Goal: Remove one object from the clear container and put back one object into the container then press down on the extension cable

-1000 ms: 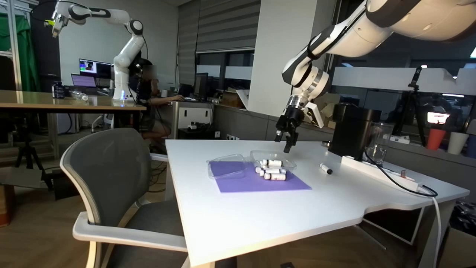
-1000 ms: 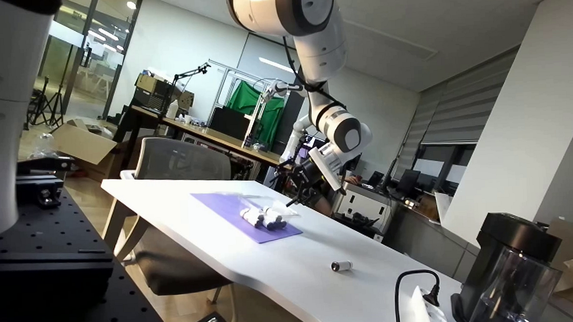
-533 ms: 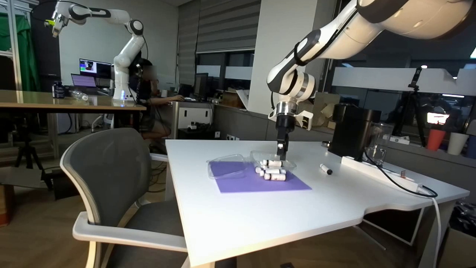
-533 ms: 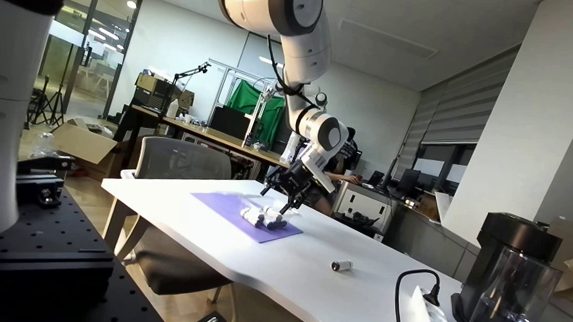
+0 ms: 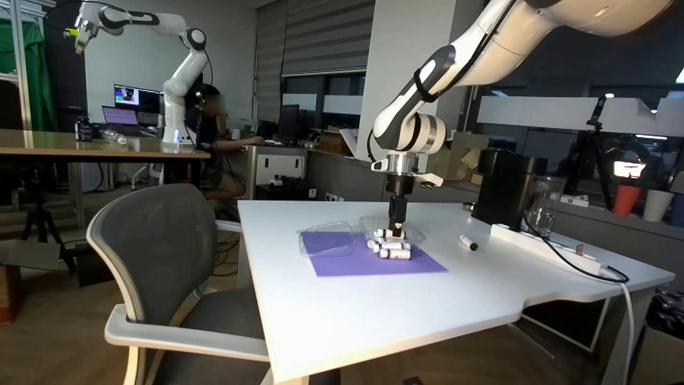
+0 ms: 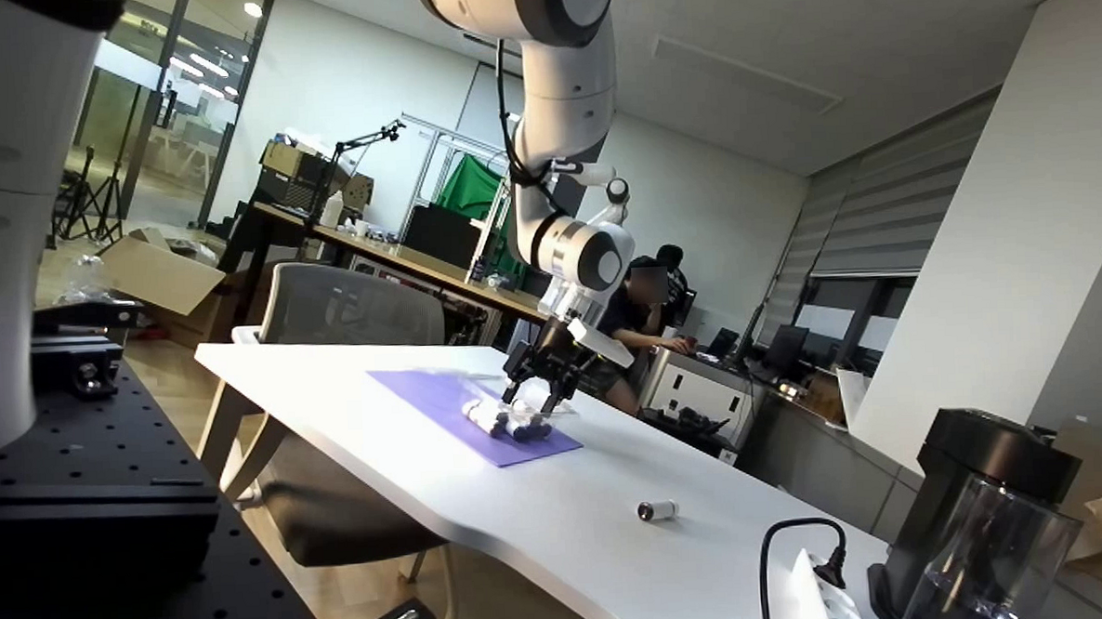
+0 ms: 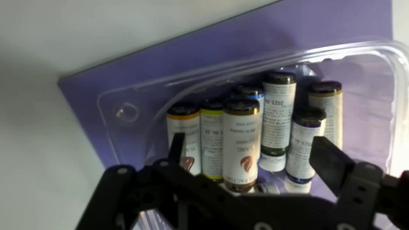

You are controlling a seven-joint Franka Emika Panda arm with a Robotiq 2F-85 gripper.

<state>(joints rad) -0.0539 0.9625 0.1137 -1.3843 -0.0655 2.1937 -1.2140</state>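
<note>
Jaws spread wide, the black pincer (image 7: 246,142) hangs over the purple mat (image 5: 363,266), with small bottles (image 7: 241,137) showing between its fingers (image 7: 329,163); whether a fingertip touches one is hard to tell from these angles. Beneath the mat spreads a smooth white table (image 5: 406,310). In an exterior view a grey chair (image 5: 165,240) stands left of the mat, while a lone bottle (image 5: 468,243) lies to the mat's right. Farther to the right of the mat are a tall black machine (image 5: 499,187) and the white extension cable (image 5: 534,246), with a black plug (image 6: 832,569) in one of its sockets. Well behind the mat, a second robot arm (image 5: 184,75) stands on a wooden table (image 5: 53,145), and a person (image 5: 212,133) sits near it.

Set on the mat and reaching past one of its edges is the clear box (image 7: 351,49), low and see-through, its rounded rim catching white light. Inside, white-labelled bottles with white caps lie packed close and slightly askew, some banded in orange, yellow or blue. A clear lid (image 5: 327,240) rests over the mat's far left corner in an exterior view, partly on purple, partly on white.
</note>
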